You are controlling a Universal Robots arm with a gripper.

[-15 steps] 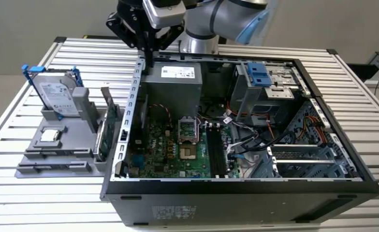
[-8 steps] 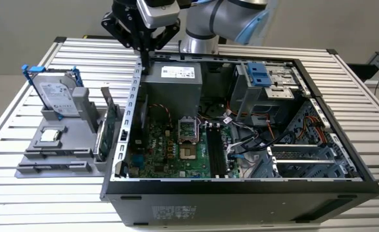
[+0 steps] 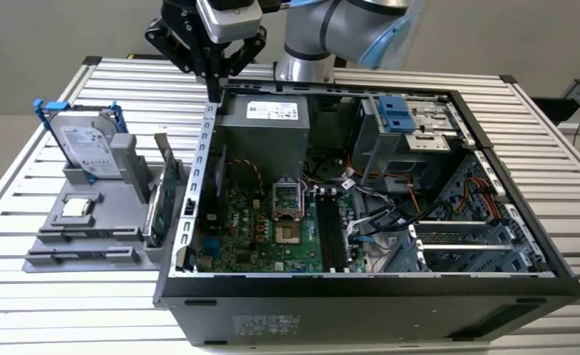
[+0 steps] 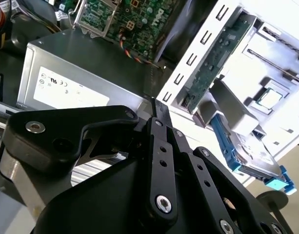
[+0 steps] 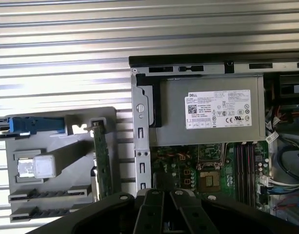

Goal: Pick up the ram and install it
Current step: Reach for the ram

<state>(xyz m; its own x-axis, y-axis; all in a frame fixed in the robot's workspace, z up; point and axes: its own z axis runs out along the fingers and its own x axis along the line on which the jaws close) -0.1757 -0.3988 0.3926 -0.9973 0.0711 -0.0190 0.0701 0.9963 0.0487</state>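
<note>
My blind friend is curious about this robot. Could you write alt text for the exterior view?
A closed black gripper hangs over the far-left corner of an open computer case on a slatted metal table. At the exterior view's left, a grey holder carries a blue-bracketed hard drive and an upright green card.

We see the ram (image 3: 325, 231) as a long, narrow dark stick standing on edge on the motherboard (image 3: 255, 229), just below the centre of the exterior view, running toward the frame's bottom; we cannot make out its chips.
</note>
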